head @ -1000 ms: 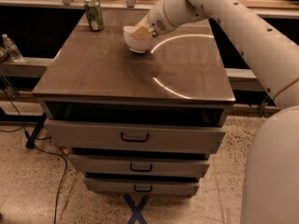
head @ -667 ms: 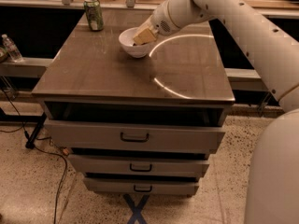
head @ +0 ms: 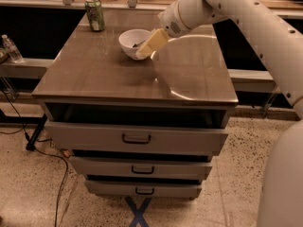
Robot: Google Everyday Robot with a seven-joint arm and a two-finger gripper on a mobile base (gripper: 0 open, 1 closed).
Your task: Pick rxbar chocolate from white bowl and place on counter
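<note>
The white bowl stands upright on the counter, toward its back middle. A small dark shape inside the bowl, likely the rxbar chocolate, shows only partly past the gripper. My gripper, cream-coloured at the end of the white arm, slants down from the right. Its tip is at the bowl's front right rim, close to or touching it. I see nothing held in it.
A green drink can stands at the counter's back left corner. A water bottle stands on a low shelf to the left. The cabinet's top drawer is slightly pulled out. Cables lie on the floor at left.
The gripper, which covered the bowl a second ago, has drawn back toward the front right rim. The bowl's inside now shows. The bowl has barely shifted.
</note>
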